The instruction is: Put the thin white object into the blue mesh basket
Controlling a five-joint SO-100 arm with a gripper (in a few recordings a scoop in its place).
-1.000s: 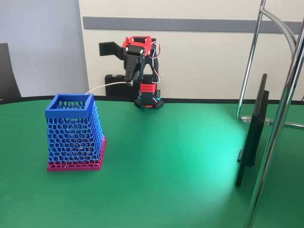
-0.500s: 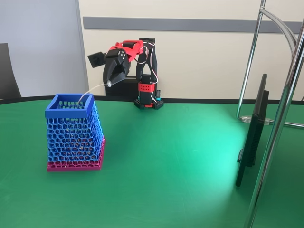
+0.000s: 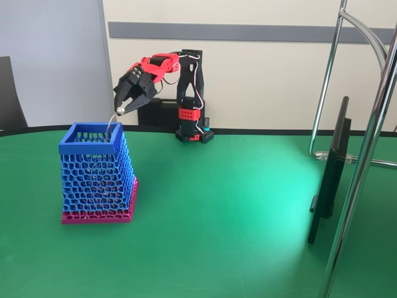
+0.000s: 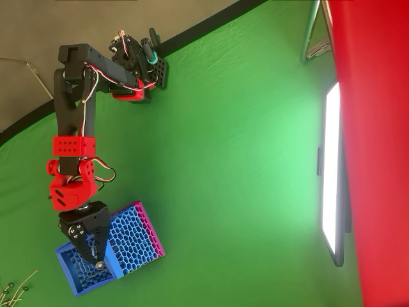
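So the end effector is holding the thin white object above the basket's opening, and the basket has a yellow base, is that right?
Not quite. The base of the blue mesh basket is magenta-pink, not yellow, as the fixed view shows. The rest holds: the end effector grips the thin white object above the basket's opening.

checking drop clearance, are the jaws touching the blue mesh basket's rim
Apart. In the fixed view the gripper hangs above the blue honeycomb-mesh basket, wall showing between them.
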